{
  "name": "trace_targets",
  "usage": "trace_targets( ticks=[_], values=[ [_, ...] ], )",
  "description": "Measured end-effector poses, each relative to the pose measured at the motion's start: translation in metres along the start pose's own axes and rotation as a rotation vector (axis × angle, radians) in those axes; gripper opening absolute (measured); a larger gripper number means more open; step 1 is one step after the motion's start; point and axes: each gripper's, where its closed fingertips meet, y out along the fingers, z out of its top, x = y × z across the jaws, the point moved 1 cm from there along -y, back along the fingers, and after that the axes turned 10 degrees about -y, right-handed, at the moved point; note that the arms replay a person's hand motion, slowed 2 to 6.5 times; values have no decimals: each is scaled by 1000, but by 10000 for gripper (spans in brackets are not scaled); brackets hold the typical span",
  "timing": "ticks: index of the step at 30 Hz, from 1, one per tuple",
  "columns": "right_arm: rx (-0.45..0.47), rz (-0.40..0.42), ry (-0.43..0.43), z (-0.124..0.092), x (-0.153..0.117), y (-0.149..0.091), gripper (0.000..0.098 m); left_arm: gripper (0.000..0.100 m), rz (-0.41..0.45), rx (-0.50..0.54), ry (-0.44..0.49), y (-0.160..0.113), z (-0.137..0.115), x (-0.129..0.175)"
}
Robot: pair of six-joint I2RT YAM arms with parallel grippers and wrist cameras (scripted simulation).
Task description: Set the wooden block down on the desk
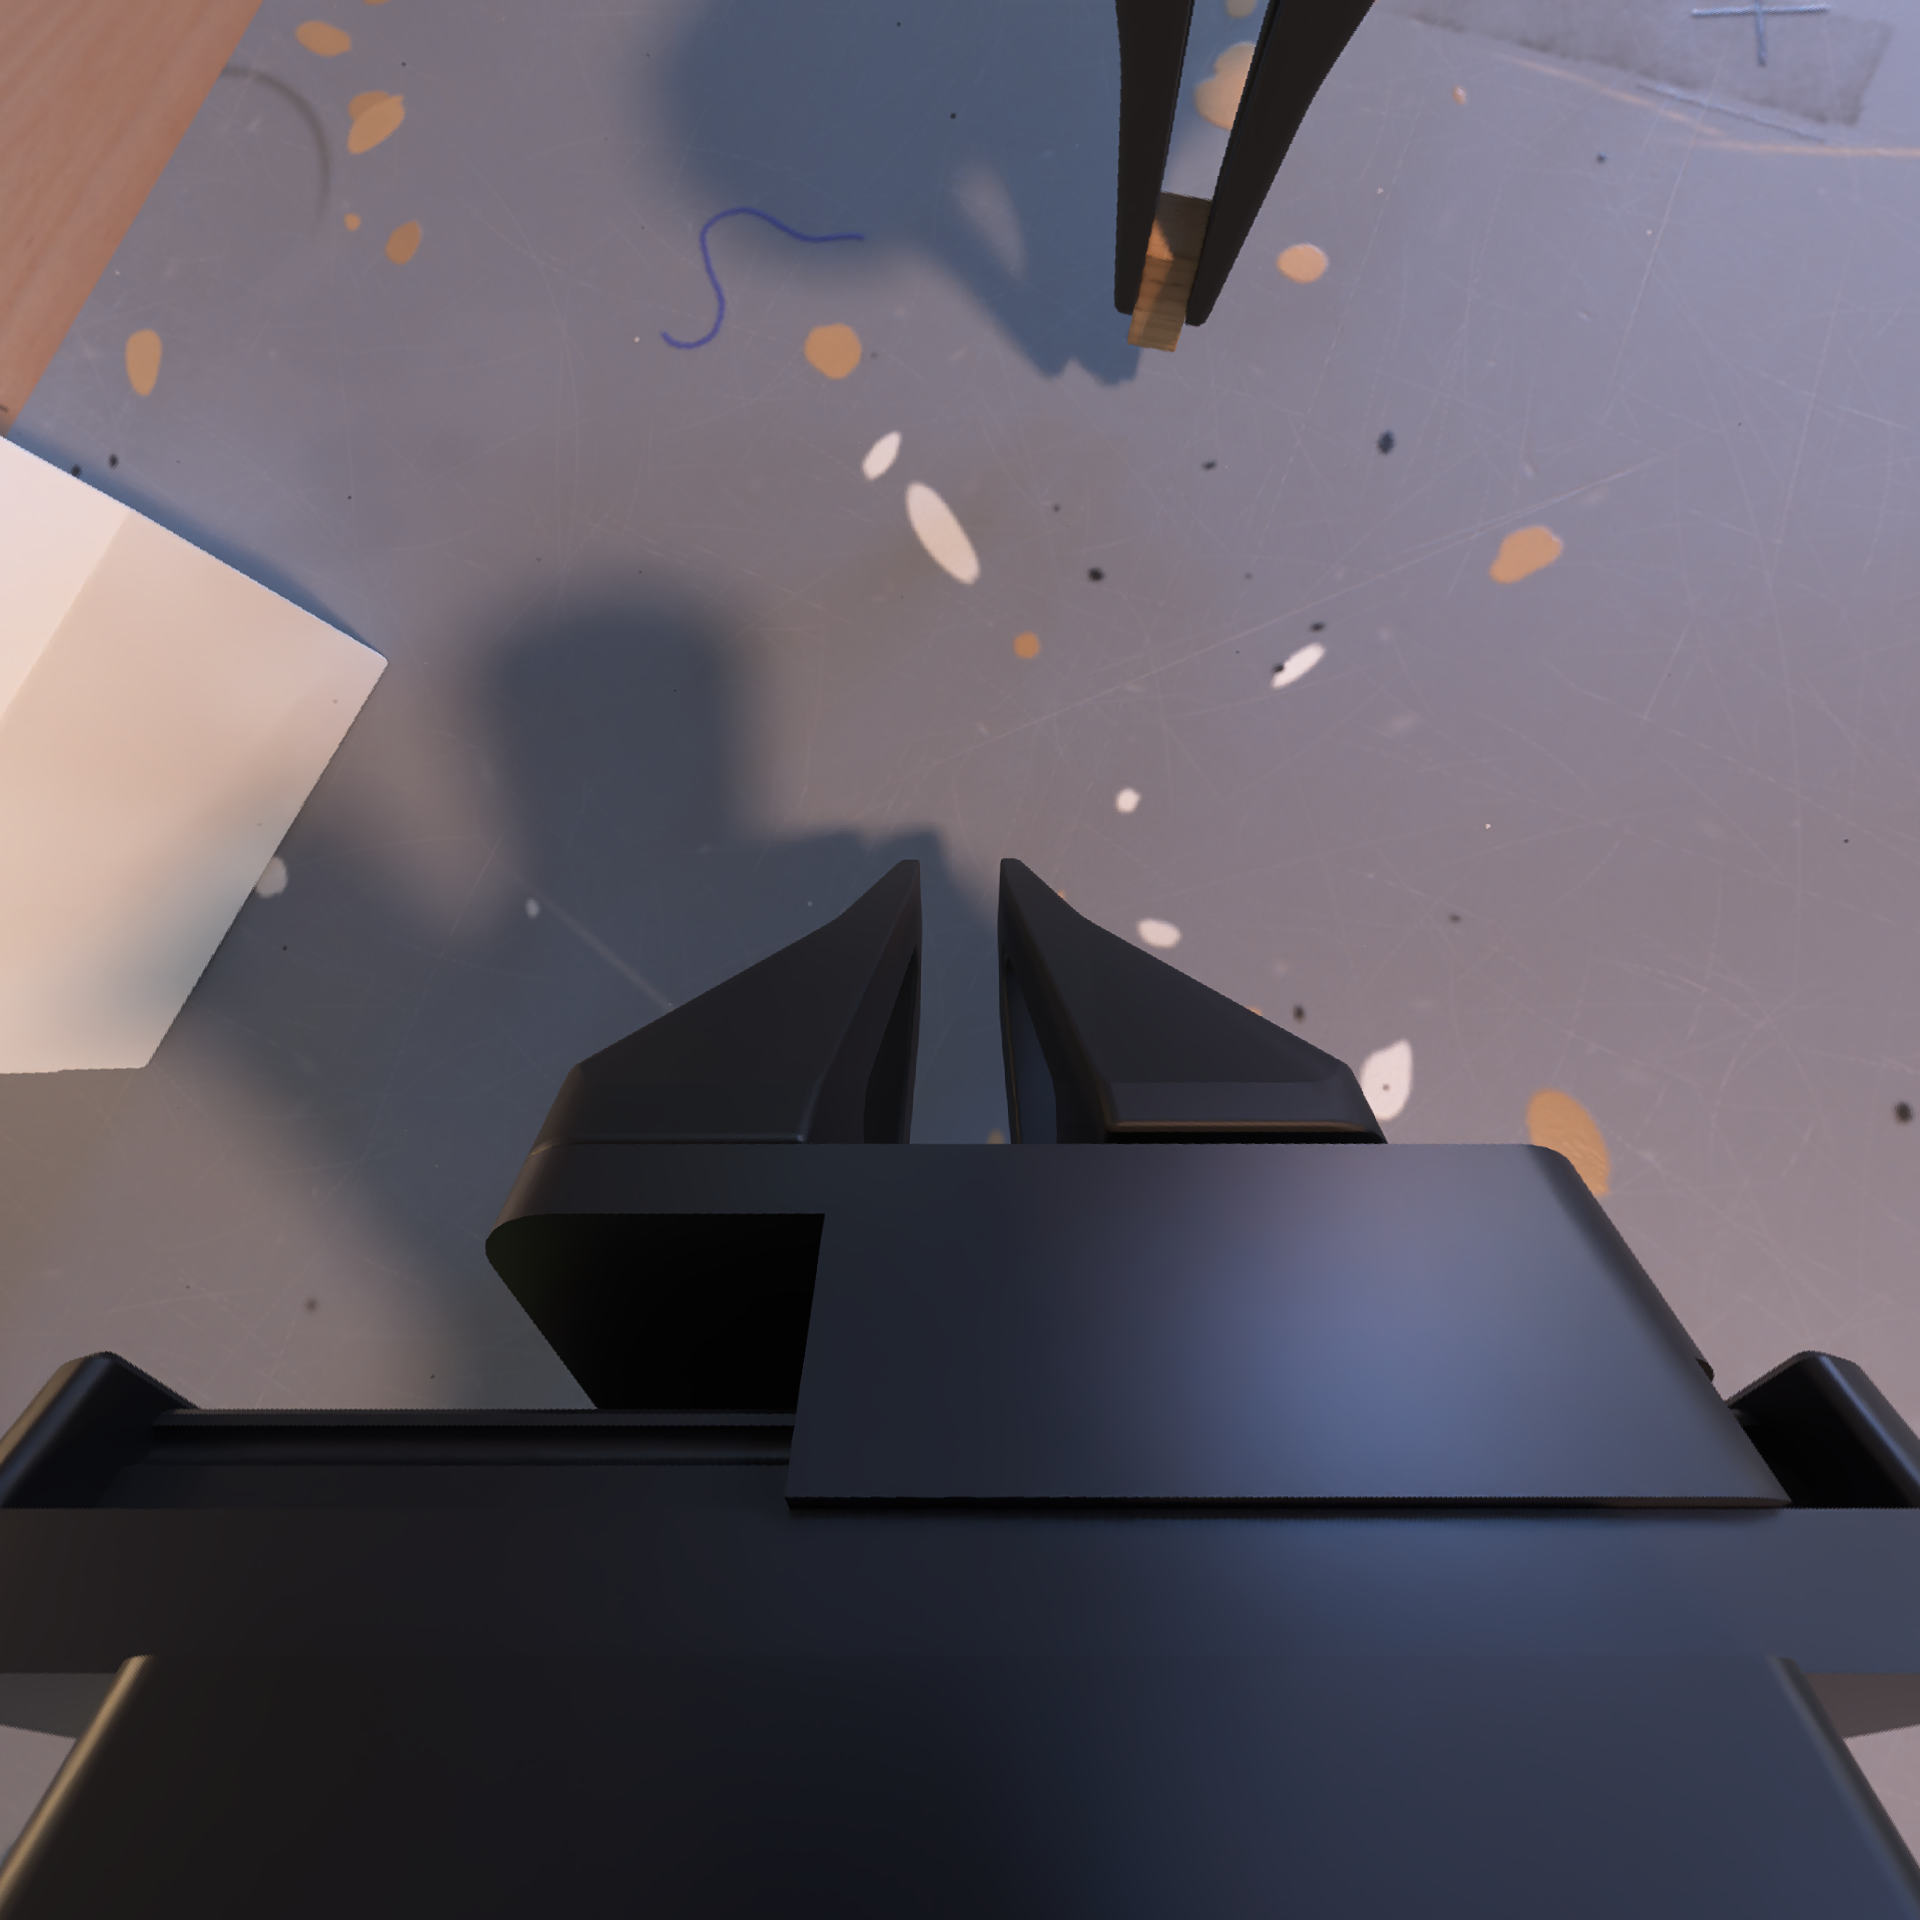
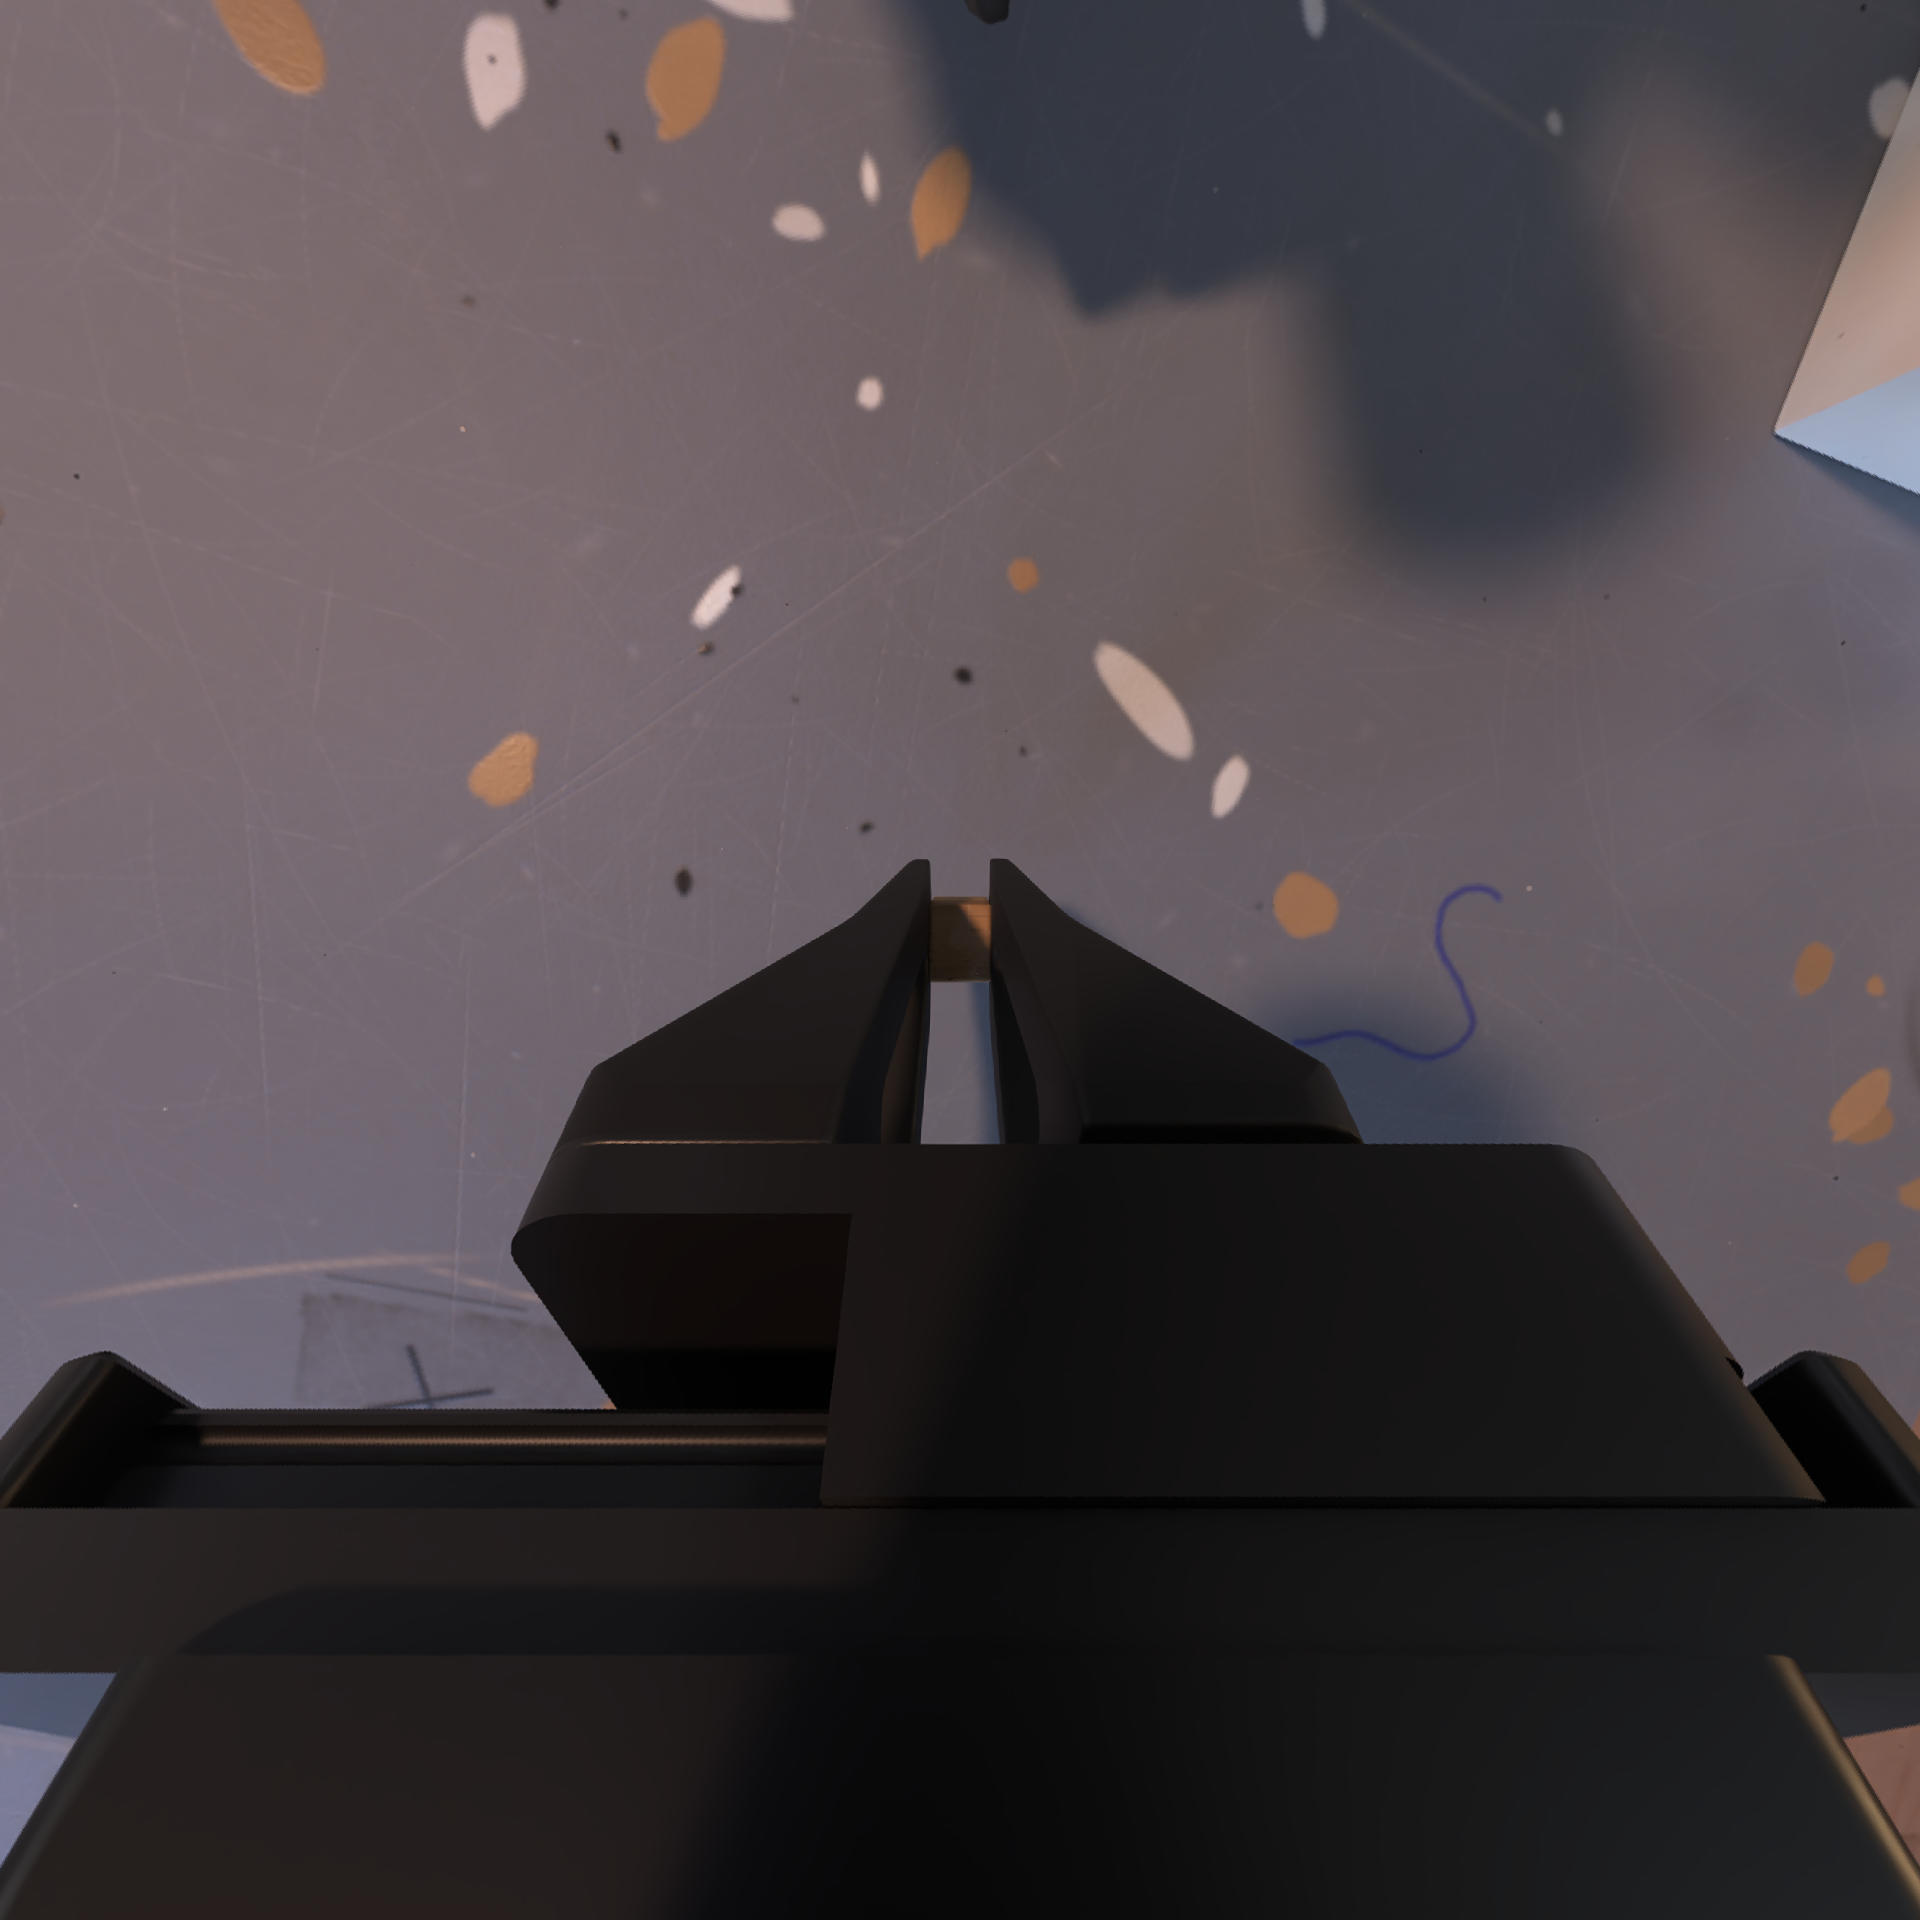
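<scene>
On the left side of the left hand [image 1: 959, 868] stood a white box [image 1: 156, 790] on the grey desk [image 1: 1455, 727], which was spotted with orange and white flecks. The left hand itself held nothing; its two fingers were drawn near together, with only a narrow empty gap between them, above its own shadow. Ahead of it, a little to the left, a thin blue squiggle [image 1: 727, 270] was drawn on the desk. Ahead and to the right, the right hand [image 1: 1164, 307] was clenched on the wooden block [image 1: 1162, 301], whose end stuck out past the fingertips. In the right wrist view the right hand [image 2: 960, 868] gripped the wooden block [image 2: 961, 940] between its fingertips, above the desk [image 2: 416, 520].
</scene>
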Motion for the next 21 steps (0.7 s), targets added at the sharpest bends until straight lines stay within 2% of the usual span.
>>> trace_targets(
  ticks=[21],
  values=[
    [-2,4,-17,1,-5,5,93,130,-5,-4,-3,2,-2,1]
  ],
)
